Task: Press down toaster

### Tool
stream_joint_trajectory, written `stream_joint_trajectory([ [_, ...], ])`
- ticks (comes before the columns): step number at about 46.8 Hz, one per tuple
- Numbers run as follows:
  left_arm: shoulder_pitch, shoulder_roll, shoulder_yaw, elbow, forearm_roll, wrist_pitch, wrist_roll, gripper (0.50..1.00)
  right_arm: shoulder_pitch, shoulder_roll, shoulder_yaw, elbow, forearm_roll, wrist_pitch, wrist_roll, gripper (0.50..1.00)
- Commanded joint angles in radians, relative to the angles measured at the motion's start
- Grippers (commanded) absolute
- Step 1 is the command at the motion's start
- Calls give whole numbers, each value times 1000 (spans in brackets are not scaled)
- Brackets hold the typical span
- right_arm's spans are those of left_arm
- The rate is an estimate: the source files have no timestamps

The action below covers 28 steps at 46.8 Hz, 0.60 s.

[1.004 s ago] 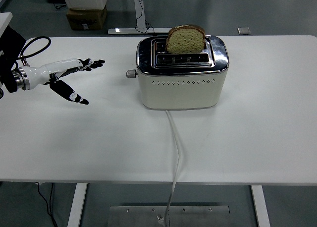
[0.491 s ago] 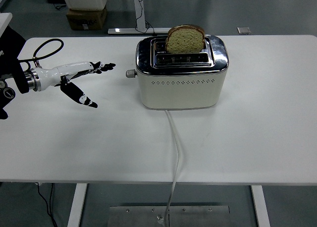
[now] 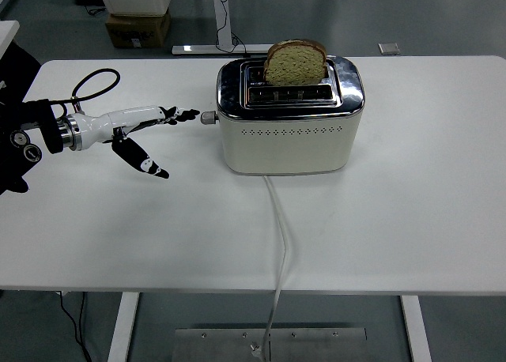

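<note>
Toaster (image 3: 289, 125) sits toward the bench's (image 3: 411, 220) far edge, near the middle: a rounded cream body with a row of small vent holes, a mirror-bright chrome top, and a slice of brown bread (image 3: 296, 62) standing tall in the far slot. Its small grey lever knob (image 3: 209, 117) juts from the left end, and a white cord (image 3: 279, 243) trails to the near edge. The left hand (image 3: 150, 133) hovers just beside the knob, fingers spread and extended, thumb hanging low, holding nothing. Smooth fingertips could slide off so small a knob, or a sideways push might shove the light toaster along the slick bench instead of latching.
</note>
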Motion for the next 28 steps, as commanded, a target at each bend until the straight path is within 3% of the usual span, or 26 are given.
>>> stream_joint_trajectory([
  [1,-3,0,0,0,-1,0,0,1000,0,0,0,0,2,0,1,1000],
  [28,11,-37,14,1,-1,28,2,1000,0,0,0,0,0,0,-1,1000],
])
